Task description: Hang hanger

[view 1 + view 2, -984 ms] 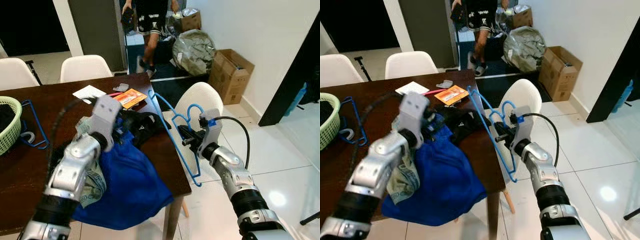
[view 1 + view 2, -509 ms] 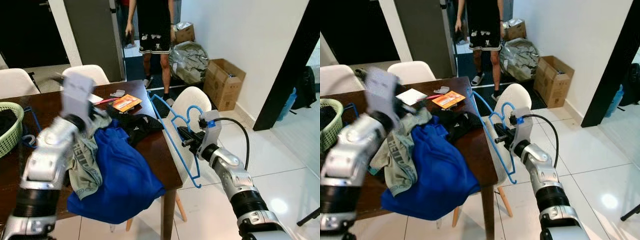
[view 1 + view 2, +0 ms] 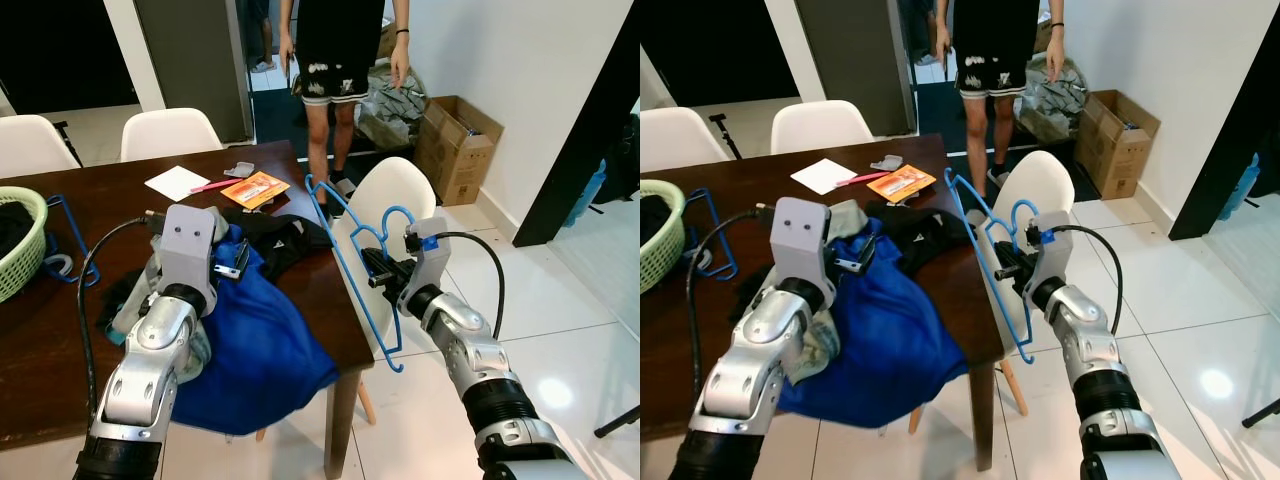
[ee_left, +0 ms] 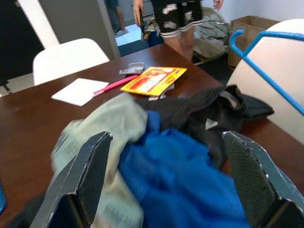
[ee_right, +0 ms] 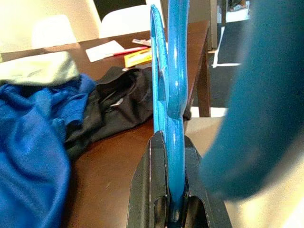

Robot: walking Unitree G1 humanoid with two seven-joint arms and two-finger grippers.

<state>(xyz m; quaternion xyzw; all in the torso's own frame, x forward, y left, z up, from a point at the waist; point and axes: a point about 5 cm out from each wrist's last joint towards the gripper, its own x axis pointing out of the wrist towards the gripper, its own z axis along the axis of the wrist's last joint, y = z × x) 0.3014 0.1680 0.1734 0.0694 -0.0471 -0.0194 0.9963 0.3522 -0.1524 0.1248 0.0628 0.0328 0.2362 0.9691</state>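
Dark wooden dining table carries a heaped blue fabric garment. Our right gripper clamps the blue wire hanger at 3 o'clock, off the table edge. Our left gripper has moved sideways; fingers spread wide over the garment, ready to grasp.
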